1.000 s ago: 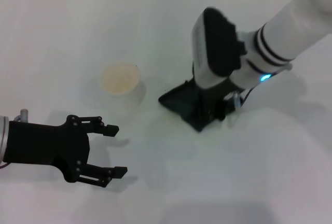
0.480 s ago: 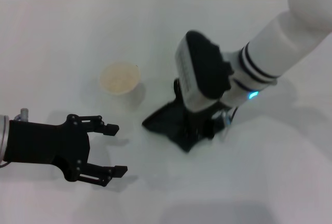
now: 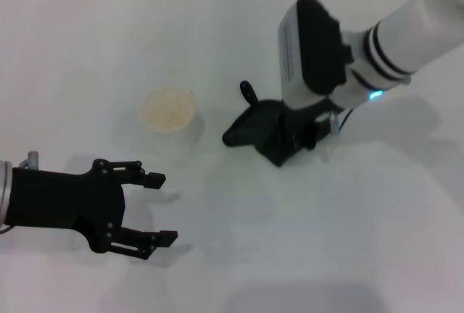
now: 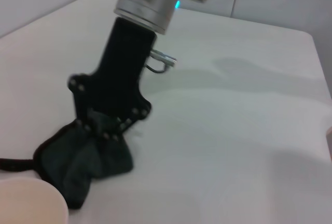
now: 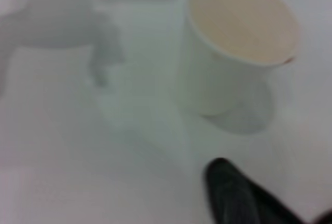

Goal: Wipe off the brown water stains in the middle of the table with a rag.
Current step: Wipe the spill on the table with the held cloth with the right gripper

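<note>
My right gripper [image 3: 284, 139] is shut on the dark green-black rag [image 3: 255, 127] and presses it onto the white table [image 3: 348, 226] near the middle. The rag is bunched, and its small loop [image 3: 248, 93] sticks out on the far side. The left wrist view shows the same gripper [image 4: 101, 129] clamped into the crumpled rag [image 4: 78, 163]. No brown blot shows on the table in any view; the spot under the rag is hidden. My left gripper [image 3: 158, 209] is open and empty, held above the front left of the table.
A white paper cup [image 3: 168, 111] with a cream inside stands left of the rag, a short gap away. It also shows in the right wrist view [image 5: 236, 47], with a corner of the rag [image 5: 233, 193] near it. A tiled wall runs behind the table.
My right gripper dragged the rag toward the front left, then back toward the far right, where it is now. The rag's loop now shows. The left arm and the cup have not moved.
</note>
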Controlling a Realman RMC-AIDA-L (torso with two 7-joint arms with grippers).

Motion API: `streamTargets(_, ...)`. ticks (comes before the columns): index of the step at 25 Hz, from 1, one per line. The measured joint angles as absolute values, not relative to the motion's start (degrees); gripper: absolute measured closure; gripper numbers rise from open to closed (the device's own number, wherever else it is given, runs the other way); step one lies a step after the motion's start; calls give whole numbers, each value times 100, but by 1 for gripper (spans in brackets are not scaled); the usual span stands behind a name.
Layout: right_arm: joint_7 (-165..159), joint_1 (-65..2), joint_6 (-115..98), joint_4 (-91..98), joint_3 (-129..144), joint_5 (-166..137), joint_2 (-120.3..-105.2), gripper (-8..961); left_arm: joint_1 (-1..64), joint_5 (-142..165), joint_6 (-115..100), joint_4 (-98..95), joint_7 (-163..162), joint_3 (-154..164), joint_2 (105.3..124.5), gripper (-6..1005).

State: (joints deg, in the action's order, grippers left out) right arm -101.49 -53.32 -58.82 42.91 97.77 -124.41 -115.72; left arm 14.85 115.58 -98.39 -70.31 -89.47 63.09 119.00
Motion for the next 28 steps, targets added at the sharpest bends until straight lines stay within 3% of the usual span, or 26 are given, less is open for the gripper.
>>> streamTargets(10,-10197,-5227,-6902,4965,10933,-11479,-11620,884,1500,11506,-9782,-7031,-8940,6321,11900,106)
streamTargets(22,-10060,-5580,-5258,3913,10398,-12164,-11562,885,1448,11502,-9782,-7030,-8938,6336,11900,106)
streamTargets(28,-10061,-5300,-5871,4524,10288,-12214,-11552,886,1432,11444,-9782,-7022,-8916,6316,11900,106)
